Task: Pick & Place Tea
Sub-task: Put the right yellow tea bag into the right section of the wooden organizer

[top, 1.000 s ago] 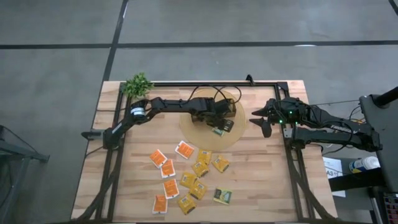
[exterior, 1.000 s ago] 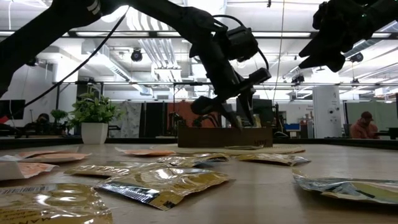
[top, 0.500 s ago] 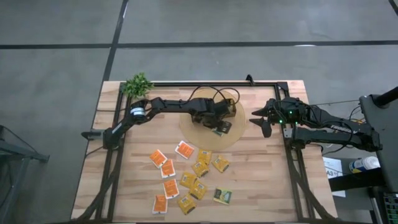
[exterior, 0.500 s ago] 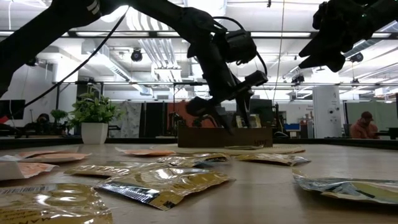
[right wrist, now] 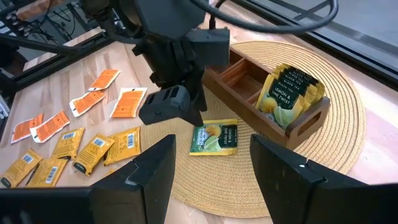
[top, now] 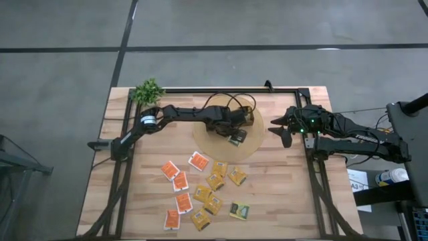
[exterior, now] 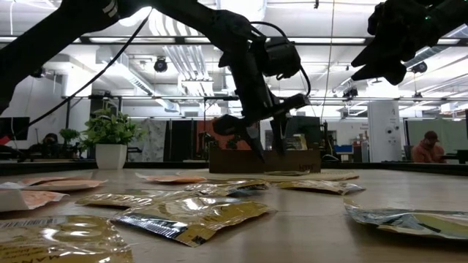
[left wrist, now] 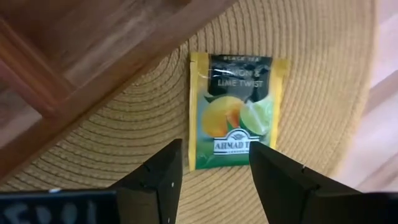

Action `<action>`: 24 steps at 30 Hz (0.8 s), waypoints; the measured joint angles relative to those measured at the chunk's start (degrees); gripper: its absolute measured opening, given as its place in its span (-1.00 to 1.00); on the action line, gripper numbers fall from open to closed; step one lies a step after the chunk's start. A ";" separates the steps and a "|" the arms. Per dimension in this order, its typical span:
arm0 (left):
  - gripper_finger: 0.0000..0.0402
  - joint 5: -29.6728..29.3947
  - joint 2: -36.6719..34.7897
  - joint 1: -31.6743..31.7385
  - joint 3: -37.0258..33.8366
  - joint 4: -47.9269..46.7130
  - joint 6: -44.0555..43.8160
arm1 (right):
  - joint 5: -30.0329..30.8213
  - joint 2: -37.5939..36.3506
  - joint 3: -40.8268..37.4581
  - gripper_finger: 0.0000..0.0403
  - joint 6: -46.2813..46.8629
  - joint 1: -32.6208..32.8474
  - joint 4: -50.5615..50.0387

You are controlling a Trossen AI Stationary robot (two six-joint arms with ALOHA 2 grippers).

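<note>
From above, the left gripper (top: 231,131) hangs over the woven mat (top: 251,148), having drifted a little left and down since a second ago; the right gripper (top: 281,130) waits well off to its side, jaws wide and empty. The low view shows the left fingers still clear of the mat. The left wrist view alone makes the result plain: the green sachet (left wrist: 237,112) lies flat on the mat just beyond the spread, empty fingers (left wrist: 160,177), outside the box. The right wrist view adds what others hide: more green sachets (right wrist: 287,93) upright in the box's end compartment.
</note>
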 joint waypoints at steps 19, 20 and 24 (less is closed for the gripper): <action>-0.12 0.17 0.92 -0.32 -5.92 4.78 -1.47 | 1.55 -0.02 0.00 0.01 1.27 0.00 -0.09; -0.13 0.14 1.22 -0.43 -5.91 4.58 -1.51 | 1.55 -0.02 0.00 0.01 1.27 0.02 -0.09; -0.26 0.00 1.61 -0.73 -5.94 4.21 -1.53 | 1.56 -0.02 0.01 0.01 1.29 0.00 -0.31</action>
